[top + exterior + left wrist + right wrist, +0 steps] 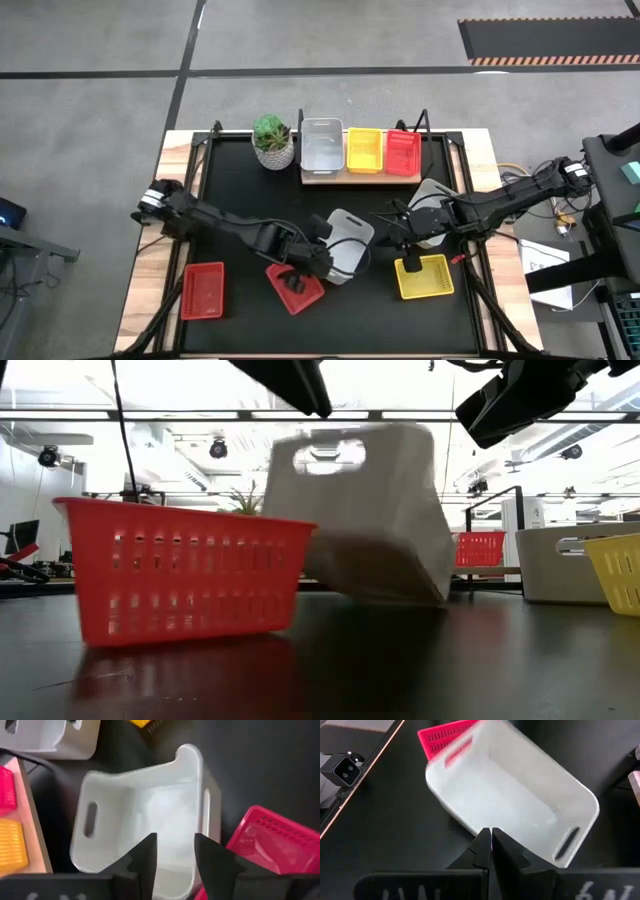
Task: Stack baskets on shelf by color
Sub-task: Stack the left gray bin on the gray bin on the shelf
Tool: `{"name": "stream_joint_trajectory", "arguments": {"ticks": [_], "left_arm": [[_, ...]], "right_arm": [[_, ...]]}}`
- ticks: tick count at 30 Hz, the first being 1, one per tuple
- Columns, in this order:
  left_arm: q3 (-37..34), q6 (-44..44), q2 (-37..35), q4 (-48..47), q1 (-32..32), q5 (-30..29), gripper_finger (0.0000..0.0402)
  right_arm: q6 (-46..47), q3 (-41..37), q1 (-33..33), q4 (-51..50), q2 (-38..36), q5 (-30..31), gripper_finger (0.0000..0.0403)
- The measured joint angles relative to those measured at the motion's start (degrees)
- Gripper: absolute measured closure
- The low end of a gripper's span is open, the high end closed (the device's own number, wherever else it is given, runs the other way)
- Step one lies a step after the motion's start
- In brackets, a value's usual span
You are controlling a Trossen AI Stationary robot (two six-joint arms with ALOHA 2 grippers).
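Near the middle of the black mat (240, 200), 1 translucent white basket (348, 245), tipped in the low view with its handle-slot end raised and the opposite end down on the mat. Right above its open inside, the left gripper (175, 851), jaws apart, 1 dark finger (148, 857) on either side of the near wall; cannot tell whether either finger touches the plastic. Just beside that basket, toward 8 o'clock in the high view, a tilted red basket (297, 288) partly under the left arm. Farther along toward 8 o'clock, well apart, a second red basket (203, 290) flat near the mat's front-left corner. Toward 3 o'clock of the tipped basket, the right gripper (491, 840), jaws pressed together with nothing between them, tips pointing at the tipped basket's rim. Below that arm in the high view, a yellow basket (427, 278) flat on the mat at about 4 o'clock from the table's middle. At 2 o'clock, partly hidden under the right arm, another white basket (428, 196). At 12 o'clock, along the far edge, the shelf (360, 177), a light wooden board carrying 3 baskets side by side: white shelf basket (322, 145), yellow shelf basket (364, 150), red shelf basket (402, 152). Next to the shelf, at 11 o'clock, a white pot with a green plant (273, 142).
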Motion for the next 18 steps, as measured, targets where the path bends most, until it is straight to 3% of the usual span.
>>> {"name": "stream_joint_trajectory", "arguments": {"ticks": [8, 12, 15, 18], "left_arm": [[-0.67, -0.07, 0.04, -0.22, -0.20, 0.98, 0.0270], [-0.88, -1.14, -0.49, 0.44, -1.29, 6.20, 0.0270], [-2.47, -2.13, 0.47, 1.08, -1.74, 6.90, 0.0284], [-5.47, -1.96, 1.32, 2.29, -1.52, 6.85, 0.0323]], "right_arm": [[0.09, 0.00, 0.00, 0.28, 0.00, 0.00, 0.0394], [-0.04, 0.00, 0.00, 0.27, 0.00, 0.00, 0.0394], [-0.06, 0.00, 0.00, 0.30, 0.00, 0.00, 0.0394], [-0.06, 0.00, 0.00, 0.34, 0.00, 0.00, 0.0394]]}}
